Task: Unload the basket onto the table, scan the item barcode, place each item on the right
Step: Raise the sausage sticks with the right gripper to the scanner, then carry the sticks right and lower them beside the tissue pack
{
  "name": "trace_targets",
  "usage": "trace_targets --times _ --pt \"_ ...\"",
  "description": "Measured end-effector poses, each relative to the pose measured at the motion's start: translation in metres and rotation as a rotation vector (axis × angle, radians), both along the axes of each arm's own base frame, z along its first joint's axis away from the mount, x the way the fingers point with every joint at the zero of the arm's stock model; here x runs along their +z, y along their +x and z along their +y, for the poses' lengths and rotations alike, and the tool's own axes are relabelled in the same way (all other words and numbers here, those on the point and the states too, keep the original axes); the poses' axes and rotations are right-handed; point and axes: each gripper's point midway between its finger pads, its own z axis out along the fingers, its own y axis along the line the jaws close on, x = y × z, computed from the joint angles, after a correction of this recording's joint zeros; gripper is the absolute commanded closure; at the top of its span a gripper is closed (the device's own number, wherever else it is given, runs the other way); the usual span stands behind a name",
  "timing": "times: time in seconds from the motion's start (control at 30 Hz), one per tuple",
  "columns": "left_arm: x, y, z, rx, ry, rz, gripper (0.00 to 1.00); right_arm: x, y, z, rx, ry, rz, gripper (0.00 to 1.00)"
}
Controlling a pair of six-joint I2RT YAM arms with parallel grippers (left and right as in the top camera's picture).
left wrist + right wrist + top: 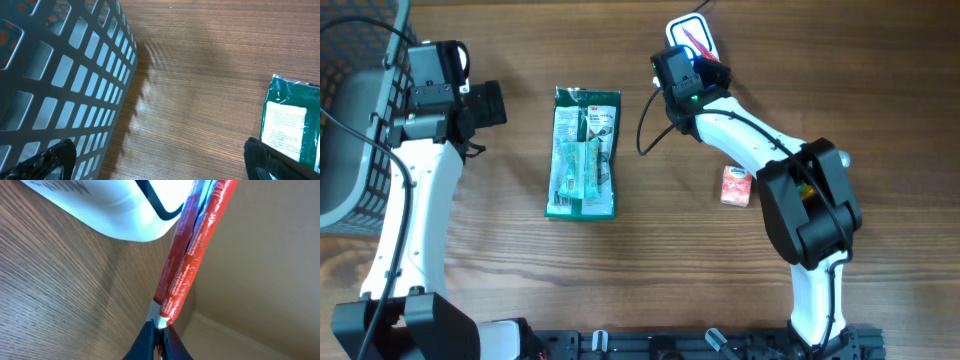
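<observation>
right gripper [160, 339] pinching red packet [192, 265]; left gripper [157, 162] spread beside grey basket [65, 75], contents unclear.

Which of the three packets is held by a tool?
The long red packet, pinched in the right tool; the flat green packet and small orange packet lie free.

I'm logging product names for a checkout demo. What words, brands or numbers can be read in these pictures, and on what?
No text reads clearly enough to quote.
green package: label print too small to read.
red packet: white lettering blurred.
pink box: print too small to read.
</observation>
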Motion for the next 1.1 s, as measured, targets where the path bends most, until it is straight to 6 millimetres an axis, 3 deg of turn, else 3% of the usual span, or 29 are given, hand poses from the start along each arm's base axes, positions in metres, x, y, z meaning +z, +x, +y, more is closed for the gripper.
trace_targets --times 0.3,0.4,0.47,0.57,0.63,0.73,0.83,0.97,1.1 --pt "0.000 0.000 0.000 0.000 0.000 0.000 0.00 0.003 0.000 0.005 -0.046 0.122 -0.052 0.96" --pt "0.000 0.000 0.000 0.000 0.000 0.000 0.00 0.029 -0.010 0.002 -0.094 0.213 -0.094 0.96" --pt "0.000 0.000 0.000 0.000 0.000 0.000 0.00 0.057 -0.025 -0.001 -0.125 0.293 -0.111 0.96" --pt "0.000 0.000 0.000 0.000 0.000 0.000 0.00 0.086 -0.063 -0.003 -0.177 0.463 -0.055 0.96" --pt "0.000 0.000 0.000 0.000 0.000 0.000 0.00 0.082 -0.088 0.004 -0.223 0.592 0.031 0.96" --pt "0.000 0.000 0.000 0.000 0.000 0.001 0.00 0.053 -0.134 0.016 -0.334 0.722 0.259 0.96" --pt "0.000 0.000 0.000 0.000 0.000 0.001 0.00 0.038 -0.171 0.027 -0.465 0.833 0.416 0.96" --pt "0.000 0.000 0.000 0.000 0.000 0.000 0.00 0.028 -0.199 0.028 -0.613 0.875 0.500 0.96" --pt "0.000 0.000 0.000 0.000 0.000 0.000 0.00 0.019 -0.212 0.027 -0.759 0.915 0.498 0.96"
